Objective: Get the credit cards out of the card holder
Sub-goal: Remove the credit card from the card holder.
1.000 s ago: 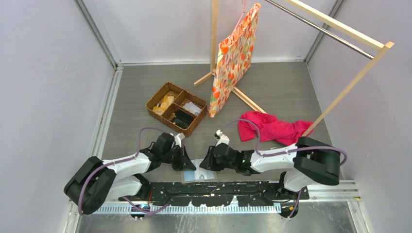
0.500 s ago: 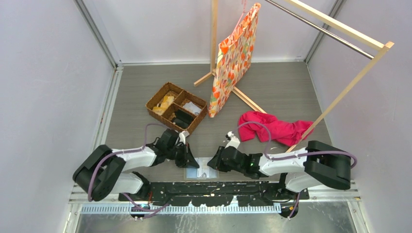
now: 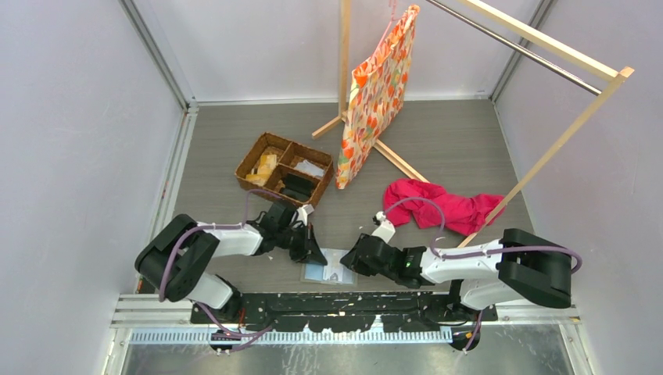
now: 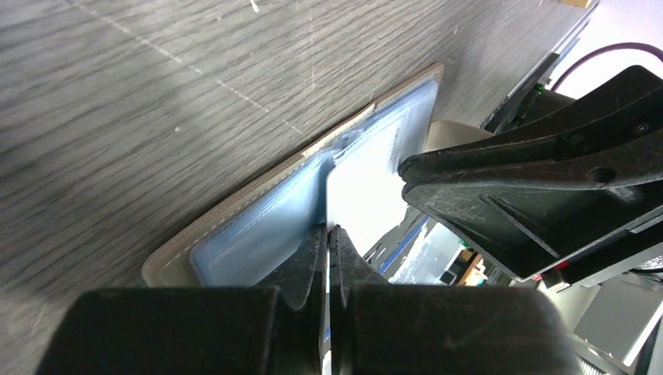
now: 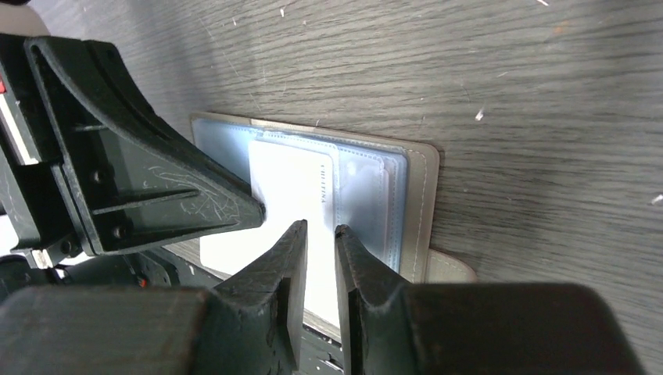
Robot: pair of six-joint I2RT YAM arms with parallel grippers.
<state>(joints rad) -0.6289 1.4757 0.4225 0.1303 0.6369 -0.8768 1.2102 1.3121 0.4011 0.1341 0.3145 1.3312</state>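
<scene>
Top external view: card holder [image 3: 328, 272] lies open on the table [image 3: 438, 148] near the front edge, between both grippers. Left gripper [image 4: 327, 231] has its fingers pressed together, tip touching a white credit card [image 5: 285, 183] partly out of its sleeve; right gripper [image 5: 320, 230] hovers over that card, fingers slightly apart

Card holder [image 3: 328, 272] between left hand [image 3: 317, 258] and right hand [image 3: 349, 262]; basket [image 3: 252, 152] behind.
</scene>
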